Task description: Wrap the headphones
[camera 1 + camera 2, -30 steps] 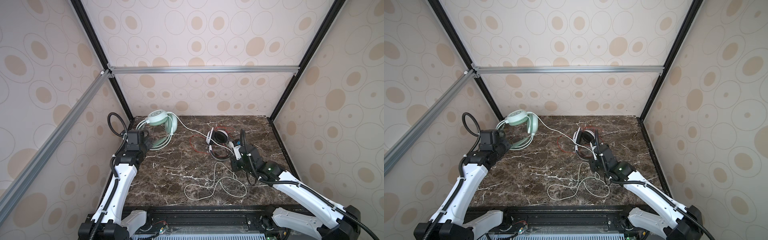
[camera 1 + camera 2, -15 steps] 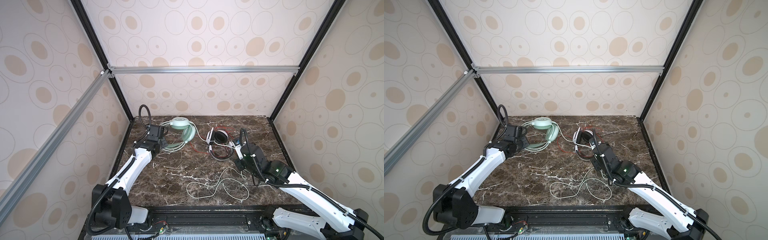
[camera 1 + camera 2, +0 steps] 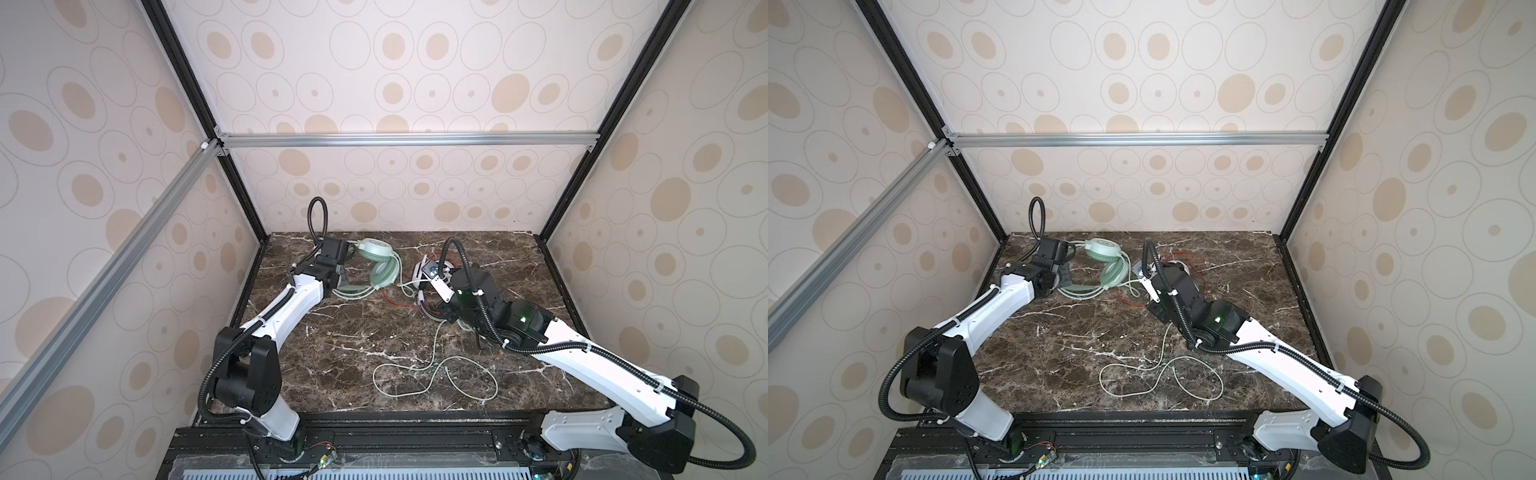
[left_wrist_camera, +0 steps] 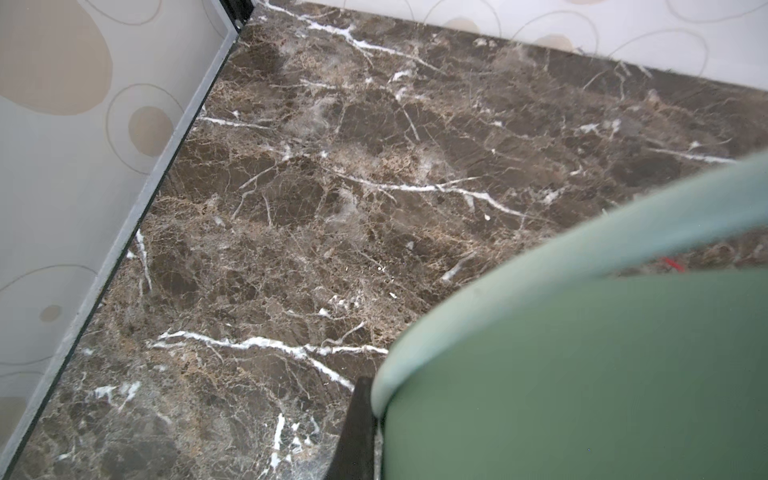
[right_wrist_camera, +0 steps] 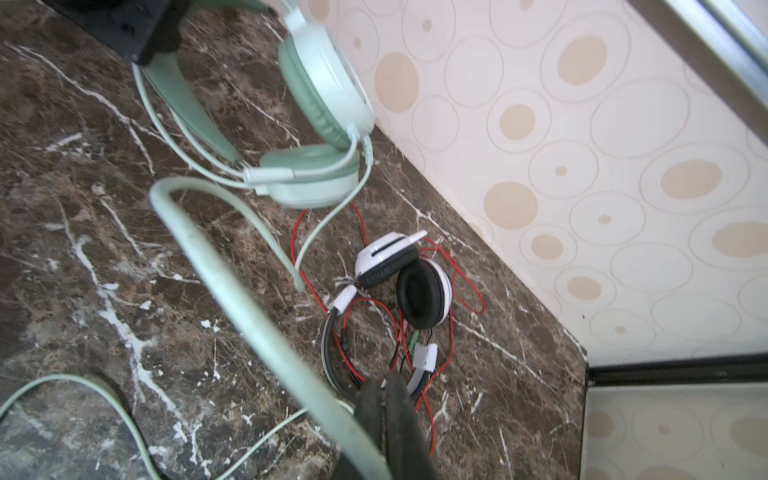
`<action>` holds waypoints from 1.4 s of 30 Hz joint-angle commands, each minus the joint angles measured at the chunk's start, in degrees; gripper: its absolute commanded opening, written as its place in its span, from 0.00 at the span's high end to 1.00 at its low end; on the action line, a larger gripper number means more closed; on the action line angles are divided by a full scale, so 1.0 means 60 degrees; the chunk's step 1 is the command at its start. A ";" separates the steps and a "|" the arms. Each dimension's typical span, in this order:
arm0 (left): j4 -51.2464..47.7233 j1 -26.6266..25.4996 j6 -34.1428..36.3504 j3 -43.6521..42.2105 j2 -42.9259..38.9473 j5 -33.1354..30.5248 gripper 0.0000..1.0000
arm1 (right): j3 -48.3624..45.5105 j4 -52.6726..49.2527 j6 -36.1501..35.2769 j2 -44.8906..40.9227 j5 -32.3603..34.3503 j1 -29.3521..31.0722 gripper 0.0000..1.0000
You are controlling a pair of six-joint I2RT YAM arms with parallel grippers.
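Carried by the left arm, the mint green headphones have travelled from the back left corner toward the middle of the back of the tabletop, and that arm now stretches far out instead of standing folded near the left wall. Meanwhile the right arm has pushed further back and left, so that in both top views it now hides most of the white-and-black headphones.

The left gripper has its fingers closed on the mint pair's headband, which fills the near part of the left wrist view. One mint cup stands up toward the back wall and the other hangs above the marble.

The right gripper shows its fingers pressed together, pinching the pale green cable. From the fingers the cable arches up and comes back down to the tabletop between the two pairs. Its slack lies in loose loops near the front edge in both top views.

Just beyond the right fingers, the white-and-black pair lies close to the back wall, its cups touching each other. Its thin red cable is scattered around it and reaches under the mint cup.
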 commanded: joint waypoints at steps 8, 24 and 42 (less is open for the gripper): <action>-0.0330 -0.0176 0.0675 0.1069 0.0282 0.0240 1.00 | 0.2225 0.0266 -0.1670 0.1417 -0.0836 0.0497 1.00; 0.0178 -0.0487 0.2007 -0.0306 -0.0879 0.1599 1.00 | 0.8186 -0.2304 -0.1300 0.5631 -0.0614 -0.0708 1.00; 0.0410 -0.0500 0.2121 -0.0446 -0.0898 0.1966 1.00 | 0.5563 -0.0722 -0.1729 0.3521 -0.2126 0.0775 1.00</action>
